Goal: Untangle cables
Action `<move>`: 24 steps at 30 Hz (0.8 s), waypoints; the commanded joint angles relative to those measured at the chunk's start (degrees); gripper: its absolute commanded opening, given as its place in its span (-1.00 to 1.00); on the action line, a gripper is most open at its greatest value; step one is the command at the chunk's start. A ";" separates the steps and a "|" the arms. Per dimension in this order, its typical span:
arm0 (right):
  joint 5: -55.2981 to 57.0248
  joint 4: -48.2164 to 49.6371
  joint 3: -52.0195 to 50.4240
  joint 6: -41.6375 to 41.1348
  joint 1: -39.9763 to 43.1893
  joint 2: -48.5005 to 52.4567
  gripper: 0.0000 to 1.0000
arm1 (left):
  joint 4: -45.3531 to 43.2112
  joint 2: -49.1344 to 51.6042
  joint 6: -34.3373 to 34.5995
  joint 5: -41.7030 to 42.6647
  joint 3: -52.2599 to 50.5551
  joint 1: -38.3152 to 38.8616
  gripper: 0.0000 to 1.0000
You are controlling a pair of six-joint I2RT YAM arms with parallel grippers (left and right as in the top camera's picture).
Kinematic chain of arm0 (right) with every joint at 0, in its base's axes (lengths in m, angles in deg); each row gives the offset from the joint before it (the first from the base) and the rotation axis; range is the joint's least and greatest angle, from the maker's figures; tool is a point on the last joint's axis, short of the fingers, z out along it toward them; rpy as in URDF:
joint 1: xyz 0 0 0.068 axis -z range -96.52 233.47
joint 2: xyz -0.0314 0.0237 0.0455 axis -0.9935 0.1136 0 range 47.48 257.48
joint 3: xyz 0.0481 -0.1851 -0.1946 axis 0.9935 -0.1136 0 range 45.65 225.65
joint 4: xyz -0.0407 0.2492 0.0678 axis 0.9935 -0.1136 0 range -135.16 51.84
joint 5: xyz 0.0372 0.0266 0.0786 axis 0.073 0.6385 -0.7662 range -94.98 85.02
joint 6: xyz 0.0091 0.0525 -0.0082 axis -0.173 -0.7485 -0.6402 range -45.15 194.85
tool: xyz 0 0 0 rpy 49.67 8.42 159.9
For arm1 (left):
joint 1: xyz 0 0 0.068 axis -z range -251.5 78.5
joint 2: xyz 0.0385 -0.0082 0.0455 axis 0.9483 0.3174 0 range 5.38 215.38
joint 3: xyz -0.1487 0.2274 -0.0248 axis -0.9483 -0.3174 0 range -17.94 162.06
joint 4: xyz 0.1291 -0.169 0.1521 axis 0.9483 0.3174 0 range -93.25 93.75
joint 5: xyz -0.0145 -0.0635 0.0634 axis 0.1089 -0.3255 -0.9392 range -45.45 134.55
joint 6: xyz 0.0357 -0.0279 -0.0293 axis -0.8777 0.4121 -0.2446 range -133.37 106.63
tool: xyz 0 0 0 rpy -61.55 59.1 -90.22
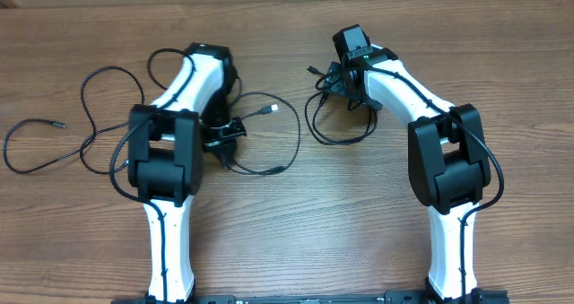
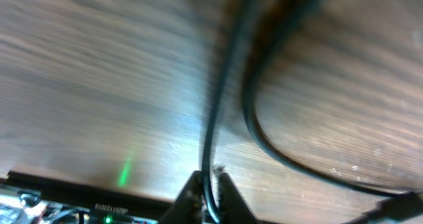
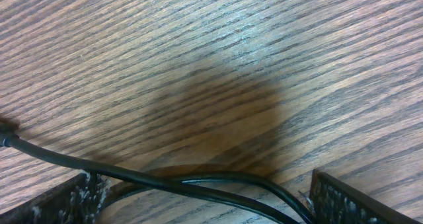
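Several thin black flexible cables [image 1: 297,143] lie spread over the brown wood-grain surface [image 1: 350,223]. One long cord [image 1: 57,123] wanders close to the left edge of the overhead view, and part of it passes under the white-and-black left arm [image 1: 166,160]. A second loop, ending in a small silver plug [image 1: 272,109], lies just right of that arm. A tighter bunch [image 1: 334,141] sits below the wrist of the white-and-black right arm [image 1: 448,160].

Bare wood lies between the two arms and to the right of the right arm. The far edge of the surface runs along the top of the overhead view. A black rail [image 1: 314,299] lines the near edge by the arm bases.

The left end effector [image 2: 210,201] is pressed almost together, pinching one thin cord between its tips. Only those tips show, cut off at the bottom of the left wrist view. A second cable curves beside the pinched one. That view is blurred, so how the two meet at the top cannot be made out.

The right end effector [image 3: 201,201] is spread wide, low over the wood, with two strands lying between its fingers [image 3: 66,197]. Whether a strand touches the left finger cannot be told. From above, both end effectors are largely hidden by their own wrists.
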 commanded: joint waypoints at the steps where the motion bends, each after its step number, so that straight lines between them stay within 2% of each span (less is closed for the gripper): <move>1: 0.09 0.20 -0.50 -0.22 -0.02 1.14 1.00 | 1.70 0.61 -1.29 0.61 -0.35 3.30 -0.74; 7: 0.09 0.20 -0.50 -0.22 -0.02 1.14 1.00 | 6.34 0.61 -4.31 0.83 -0.35 6.80 -0.80; 9: 0.09 0.20 -0.50 -0.22 -0.02 1.14 1.00 | 6.34 0.61 -9.75 5.70 -0.35 8.11 -0.78; 10: 0.09 0.20 -0.50 -0.22 -0.02 1.14 1.00 | 6.34 0.61 -11.34 7.98 -0.35 8.52 -0.68; 11: 0.09 0.20 -0.50 -0.22 -0.02 1.14 1.00 | 6.27 0.61 -12.37 9.16 -0.35 8.83 -0.40; 12: 0.09 0.20 -0.50 -0.22 -0.02 1.14 1.00 | 6.10 0.61 -12.98 9.22 -0.35 8.92 -0.30; 16: 0.09 0.20 -0.50 -0.22 -0.02 1.14 1.00 | 6.34 0.61 -14.71 9.22 0.07 8.11 -0.24; 20: 0.09 0.20 -0.50 -0.22 -0.02 1.14 1.00 | 6.34 0.59 -15.30 9.29 2.80 6.32 -0.10; 24: 0.09 0.20 -0.50 -0.22 -0.02 1.14 1.00 | 5.03 0.59 -17.81 9.01 9.42 4.55 -0.11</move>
